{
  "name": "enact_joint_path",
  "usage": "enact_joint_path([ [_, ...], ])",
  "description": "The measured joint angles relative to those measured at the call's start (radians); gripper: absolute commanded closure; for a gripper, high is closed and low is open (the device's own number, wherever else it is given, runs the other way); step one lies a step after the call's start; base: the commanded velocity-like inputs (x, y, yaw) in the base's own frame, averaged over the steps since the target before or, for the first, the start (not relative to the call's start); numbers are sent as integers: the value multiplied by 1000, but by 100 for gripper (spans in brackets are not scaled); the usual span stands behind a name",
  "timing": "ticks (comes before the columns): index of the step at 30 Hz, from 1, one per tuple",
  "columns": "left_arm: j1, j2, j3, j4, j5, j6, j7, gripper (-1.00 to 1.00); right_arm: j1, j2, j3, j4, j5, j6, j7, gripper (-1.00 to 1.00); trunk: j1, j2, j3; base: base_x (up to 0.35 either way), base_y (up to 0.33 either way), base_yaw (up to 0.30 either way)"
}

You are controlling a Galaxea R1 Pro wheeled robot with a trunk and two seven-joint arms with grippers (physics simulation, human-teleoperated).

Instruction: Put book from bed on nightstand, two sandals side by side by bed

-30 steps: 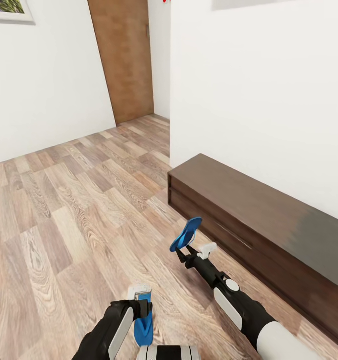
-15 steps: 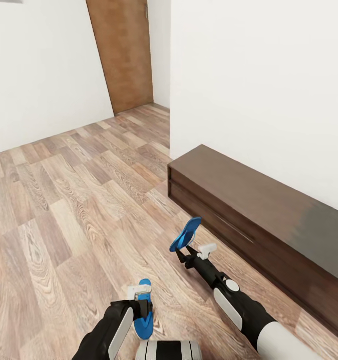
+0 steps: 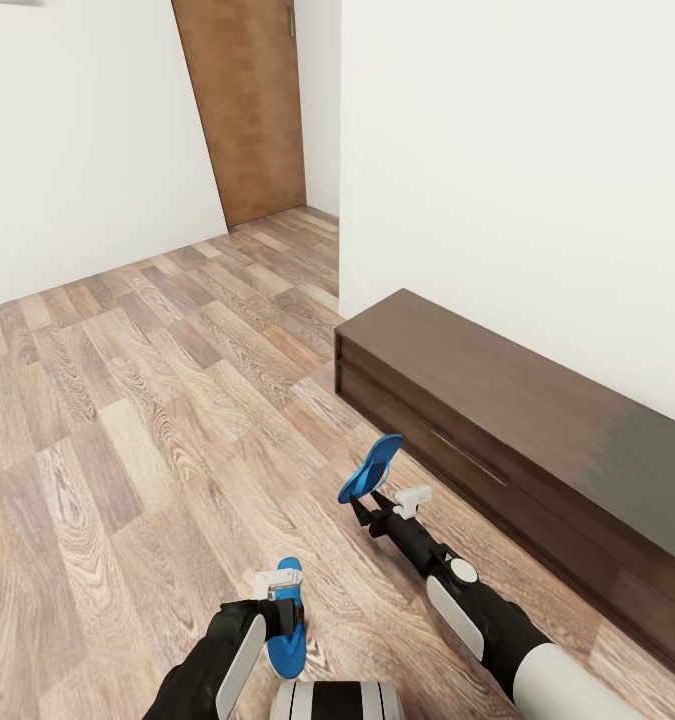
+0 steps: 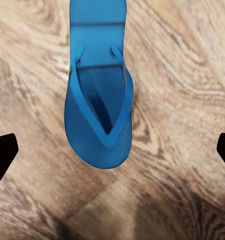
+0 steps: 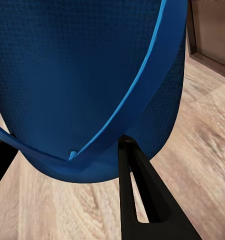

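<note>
Sandals, both bright blue, show low in the head view. One sandal (image 3: pixel 370 469) sits just right of centre, tilted up on edge above the floor (image 3: pixel 127 400), pinched at its lower end by the right gripper (image 3: pixel 369 505). In the right wrist view this sandal (image 5: pixel 87 85) looms across the upper frame, strap side showing, with a dark finger (image 5: pixel 137 195) pressed against its lower rim; the jaws are closed on it. The right arm reaches from the lower right corner up and leftward, nearly straight, its wrist near the front edge of the long dark cabinet (image 3: pixel 517 440) along the right wall.

The other sandal (image 3: pixel 287 625) lies flat on the floor at bottom centre, just beside the left gripper (image 3: pixel 280 592). The left arm comes up from the bottom edge, bent, with the gripper pointing down. In the left wrist view the sandal (image 4: pixel 99 95) lies strap up on the planks, running from the upper edge to mid-frame, and the two dark fingertips (image 4: pixel 2 155) stand far apart at the frame's side edges, clear of it and holding nothing.

A tan door (image 3: pixel 247 110) stands at upper left of centre, between white walls (image 3: pixel 517 150).
</note>
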Motion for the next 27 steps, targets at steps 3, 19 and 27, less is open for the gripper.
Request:
enact_joint_path([
  [3, 0, 0, 0, 0, 0, 0, 0, -100, 0, 0, 0, 0, 0, -1, 0, 100, 0, 0, 0, 0, 0, 0],
  [19, 0, 0, 0, 1, 0, 0, 0, -100, 0, 0, 0, 1, 1, 0, 0, 100, 0, 0, 0, 0, 0, -119],
  [27, 0, 0, 0, 1, 0, 0, 0, -100, 0, 0, 0, 0, 0, 0, 0, 100, 0, 0, 0, 0, 0, -24],
])
